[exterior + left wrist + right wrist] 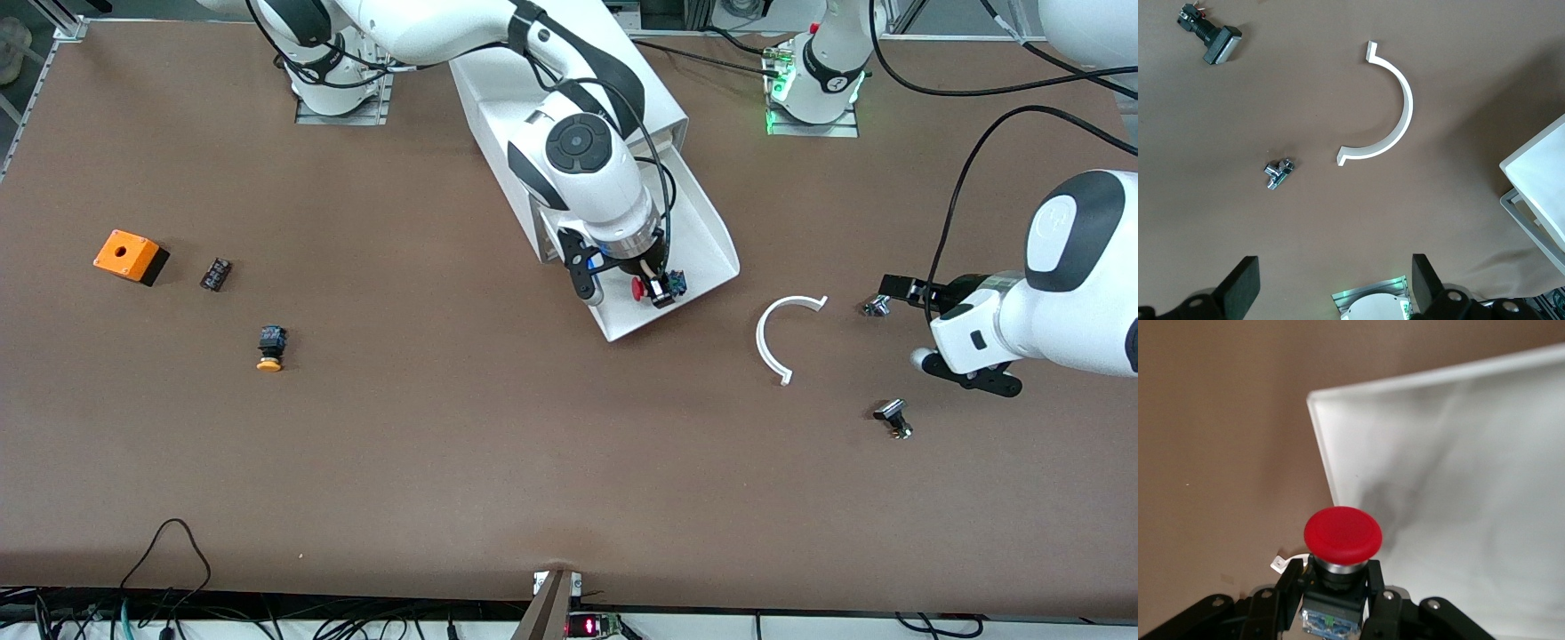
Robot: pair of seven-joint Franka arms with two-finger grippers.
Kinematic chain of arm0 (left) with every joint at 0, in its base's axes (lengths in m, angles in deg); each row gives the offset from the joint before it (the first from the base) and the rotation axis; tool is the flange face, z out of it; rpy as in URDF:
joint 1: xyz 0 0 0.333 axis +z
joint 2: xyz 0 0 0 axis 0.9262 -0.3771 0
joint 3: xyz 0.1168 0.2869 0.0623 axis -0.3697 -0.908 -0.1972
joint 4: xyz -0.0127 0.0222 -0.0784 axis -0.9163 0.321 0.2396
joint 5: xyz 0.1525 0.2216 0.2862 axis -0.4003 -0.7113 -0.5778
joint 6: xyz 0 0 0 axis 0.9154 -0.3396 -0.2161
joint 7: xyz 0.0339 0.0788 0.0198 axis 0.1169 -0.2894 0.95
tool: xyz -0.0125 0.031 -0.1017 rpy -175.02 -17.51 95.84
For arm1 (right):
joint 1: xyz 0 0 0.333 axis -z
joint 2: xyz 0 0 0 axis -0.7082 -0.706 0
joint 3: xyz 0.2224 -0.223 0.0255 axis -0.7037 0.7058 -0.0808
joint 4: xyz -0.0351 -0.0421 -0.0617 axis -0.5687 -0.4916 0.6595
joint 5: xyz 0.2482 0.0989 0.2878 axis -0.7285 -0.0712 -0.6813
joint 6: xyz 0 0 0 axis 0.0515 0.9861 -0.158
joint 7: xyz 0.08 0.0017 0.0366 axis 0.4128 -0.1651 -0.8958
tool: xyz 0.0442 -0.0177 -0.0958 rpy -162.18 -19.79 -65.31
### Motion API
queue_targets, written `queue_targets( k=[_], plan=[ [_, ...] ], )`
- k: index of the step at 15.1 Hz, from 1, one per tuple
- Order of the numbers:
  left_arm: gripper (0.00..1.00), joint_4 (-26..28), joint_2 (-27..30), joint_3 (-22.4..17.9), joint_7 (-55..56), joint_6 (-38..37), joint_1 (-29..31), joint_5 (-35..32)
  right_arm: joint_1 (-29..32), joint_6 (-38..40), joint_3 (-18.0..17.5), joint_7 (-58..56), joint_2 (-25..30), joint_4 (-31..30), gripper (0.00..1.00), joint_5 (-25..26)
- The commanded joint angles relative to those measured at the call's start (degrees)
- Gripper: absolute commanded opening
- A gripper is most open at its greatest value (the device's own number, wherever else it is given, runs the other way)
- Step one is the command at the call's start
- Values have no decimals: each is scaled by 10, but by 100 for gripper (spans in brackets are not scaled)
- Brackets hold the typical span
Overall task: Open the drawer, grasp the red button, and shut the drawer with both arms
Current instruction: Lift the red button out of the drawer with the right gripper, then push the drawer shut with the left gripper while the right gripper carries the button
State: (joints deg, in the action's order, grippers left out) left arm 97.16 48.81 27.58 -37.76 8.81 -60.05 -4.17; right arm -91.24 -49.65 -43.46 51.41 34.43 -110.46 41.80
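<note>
The drawer (707, 253) stands pulled out of the white cabinet (569, 98) toward the front camera. My right gripper (653, 289) is over the drawer's front end, shut on the black body of the button (638, 287). The right wrist view shows the fingers (1373, 577) clamped on both sides below the red cap of the button (1343, 533), with the blue-green part at the bottom and the drawer (1458, 467) beneath. My left gripper (920, 331) waits open near the left arm's end of the table, and its fingers (1245, 283) hold nothing.
A white crescent piece (775, 338), a small metal part (876, 308) and a black switch (893, 418) lie by the left gripper. Toward the right arm's end are an orange box (131, 256), a small black block (215, 273) and a yellow-capped button (270, 348).
</note>
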Motion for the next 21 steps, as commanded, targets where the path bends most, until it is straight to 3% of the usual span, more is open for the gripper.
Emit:
queue_targets(
  k=[1, 7, 12, 16, 21],
  plan=[
    [100, -1, -2, 1, 5, -6, -4, -13, 28, 38, -2, -97, 23, 3, 0, -18],
    [100, 8, -2, 5, 8, -3, -4, -11, 127, 167, 0, -382, 72, 1, 0, -78],
    [100, 60, 0, 24, 124, 55, -9, 5, 195, 283, 6, -619, 102, -8, 0, -69],
    [100, 103, -1, 41, 288, 136, -11, 67, 211, 288, 40, -768, 137, -72, 0, -30],
    [100, 171, 0, 41, 407, 254, -55, 68, 211, 236, 95, -939, 181, -192, 0, -8]
  ],
)
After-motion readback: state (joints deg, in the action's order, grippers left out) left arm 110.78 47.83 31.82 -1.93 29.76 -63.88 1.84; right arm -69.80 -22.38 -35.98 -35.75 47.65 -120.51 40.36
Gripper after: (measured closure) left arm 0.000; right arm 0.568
